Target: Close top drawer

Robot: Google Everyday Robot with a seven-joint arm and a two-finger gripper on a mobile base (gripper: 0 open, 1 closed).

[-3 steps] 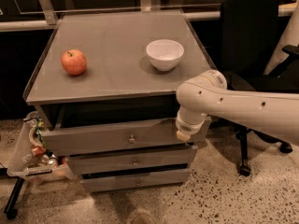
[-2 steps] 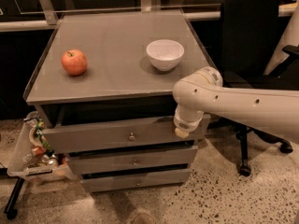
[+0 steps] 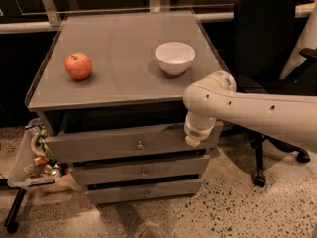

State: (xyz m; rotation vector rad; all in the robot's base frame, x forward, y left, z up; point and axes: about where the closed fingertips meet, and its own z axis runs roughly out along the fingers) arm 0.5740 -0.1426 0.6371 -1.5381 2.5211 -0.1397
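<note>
The top drawer (image 3: 114,143) is a wide grey wood-grain drawer with a small round metal knob (image 3: 139,145) at its centre. It stands pulled out a little from the cabinet, with a dark gap above its front. My white arm reaches in from the right. Its gripper (image 3: 192,139) hangs at the right end of the drawer front, against or just in front of the panel. The arm's wrist hides all but a fingertip.
A red apple (image 3: 78,66) and a white bowl (image 3: 175,57) sit on the cabinet top (image 3: 119,43). Two shorter drawers (image 3: 142,171) lie below. A clear bin of trash (image 3: 35,158) hangs at the left. A black office chair (image 3: 267,43) stands at the right.
My arm has shifted slightly left toward the drawer front. The drawer front looks about where it was.
</note>
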